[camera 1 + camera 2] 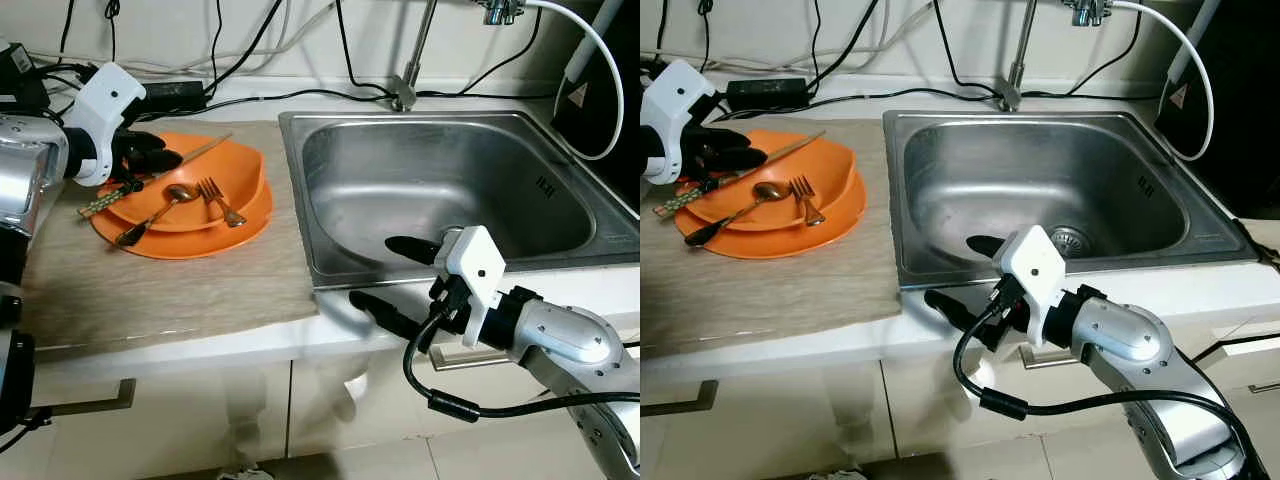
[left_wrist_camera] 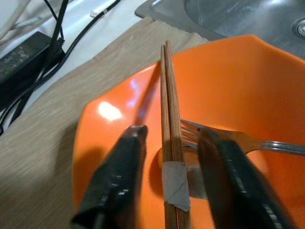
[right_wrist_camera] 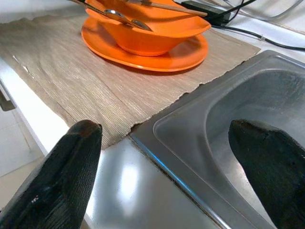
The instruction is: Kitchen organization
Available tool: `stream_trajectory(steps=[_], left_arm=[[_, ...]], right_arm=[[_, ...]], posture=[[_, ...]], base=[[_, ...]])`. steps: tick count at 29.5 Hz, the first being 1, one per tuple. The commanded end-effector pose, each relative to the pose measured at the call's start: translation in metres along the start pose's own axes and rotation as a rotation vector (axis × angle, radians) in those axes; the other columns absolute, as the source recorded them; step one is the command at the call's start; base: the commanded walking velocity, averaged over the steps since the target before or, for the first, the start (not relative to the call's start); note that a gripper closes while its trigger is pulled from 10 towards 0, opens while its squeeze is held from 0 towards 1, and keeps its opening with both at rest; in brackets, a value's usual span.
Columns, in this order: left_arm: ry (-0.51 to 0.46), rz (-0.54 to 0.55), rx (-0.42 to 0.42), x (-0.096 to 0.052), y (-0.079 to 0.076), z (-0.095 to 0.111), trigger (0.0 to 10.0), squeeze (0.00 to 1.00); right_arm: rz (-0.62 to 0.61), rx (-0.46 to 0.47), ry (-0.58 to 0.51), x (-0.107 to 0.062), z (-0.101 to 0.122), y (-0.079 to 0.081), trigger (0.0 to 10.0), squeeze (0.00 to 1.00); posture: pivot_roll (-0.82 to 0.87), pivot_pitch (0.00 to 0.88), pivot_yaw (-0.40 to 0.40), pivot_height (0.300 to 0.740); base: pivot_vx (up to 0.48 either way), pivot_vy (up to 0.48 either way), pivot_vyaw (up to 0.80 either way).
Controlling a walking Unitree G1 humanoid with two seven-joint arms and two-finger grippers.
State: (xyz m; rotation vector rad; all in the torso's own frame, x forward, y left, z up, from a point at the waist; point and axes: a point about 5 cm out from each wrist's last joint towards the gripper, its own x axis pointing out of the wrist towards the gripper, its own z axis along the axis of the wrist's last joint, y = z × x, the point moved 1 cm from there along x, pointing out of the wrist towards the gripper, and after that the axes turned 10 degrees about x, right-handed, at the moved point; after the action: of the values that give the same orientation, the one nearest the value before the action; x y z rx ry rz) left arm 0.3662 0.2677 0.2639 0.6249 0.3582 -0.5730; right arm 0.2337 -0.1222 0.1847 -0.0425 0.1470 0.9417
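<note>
We see the left gripper (image 2: 167,167) over the orange bowl (image 1: 240,175), its fingers (image 2: 116,176) spread, one on each side of the chopsticks (image 2: 169,119). The chopsticks run straight between the fingers, taped together near the fingertips, and we see a gap on both sides, so nothing is clamped. Just past the far finger lies a fork (image 1: 220,200), its tines close to the chopsticks, and a spoon (image 1: 160,210) rests beside it. The bowl sits on an orange plate (image 1: 190,243), on a mat (image 1: 150,290) spread over the counter.

Our right gripper (image 1: 395,280) hovers at the front edge of the sink (image 1: 330,260), fingers wide apart and empty: one finger (image 1: 385,312) over the counter, the other over the basin.
</note>
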Motion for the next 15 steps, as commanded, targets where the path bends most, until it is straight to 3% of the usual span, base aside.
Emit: stream_trajectory(steps=[1, 3, 4, 5, 6, 7, 15], left_arm=[[0.037, 0.016, 0.043, 0.003, 0.001, 0.0, 10.0, 1.0], [0.058, 0.029, 0.046, 0.005, 0.002, -0.004, 10.0, 1.0], [0.068, 0.031, 0.04, 0.006, 0.002, -0.006, 10.0, 0.89], [0.069, 0.024, 0.038, 0.007, 0.002, -0.007, 10.0, 0.58], [0.069, 0.017, 0.035, 0.008, 0.001, -0.007, 10.0, 0.04], [0.073, 0.015, 0.035, 0.01, 0.001, -0.008, 10.0, 0.0], [0.107, 0.087, 0.05, 0.017, 0.006, -0.01, 10.0, 0.0]], right_arm=[[-0.003, -0.007, -0.015, -0.001, 0.004, -0.001, 10.0, 0.0], [-0.006, -0.006, -0.015, -0.001, 0.003, -0.001, 10.0, 0.0], [-0.008, -0.006, -0.014, -0.001, 0.003, -0.001, 10.0, 0.0], [-0.009, -0.005, -0.015, -0.002, 0.003, -0.001, 10.0, 0.0], [-0.01, -0.005, -0.015, -0.002, 0.003, -0.001, 10.0, 0.0], [-0.012, -0.005, -0.016, -0.002, 0.003, -0.001, 10.0, 0.0], [-0.017, -0.006, -0.014, -0.003, 0.003, 0.0, 10.0, 0.0]], posture=[[0.01, 0.023, -0.043, 0.74], [0.01, 0.023, -0.039, 0.74], [0.01, 0.024, -0.036, 0.74], [0.01, 0.024, -0.036, 0.74], [0.01, 0.024, -0.035, 0.74], [0.01, 0.025, -0.034, 0.74], [0.0, 0.027, -0.028, 0.74]], base=[[0.0, 0.0, 0.0], [0.0, 0.0, 0.0], [0.0, 0.0, 0.0], [0.0, 0.0, 0.0], [0.0, 0.0, 0.0], [0.0, 0.0, 0.0], [0.0, 0.0, 0.0]])
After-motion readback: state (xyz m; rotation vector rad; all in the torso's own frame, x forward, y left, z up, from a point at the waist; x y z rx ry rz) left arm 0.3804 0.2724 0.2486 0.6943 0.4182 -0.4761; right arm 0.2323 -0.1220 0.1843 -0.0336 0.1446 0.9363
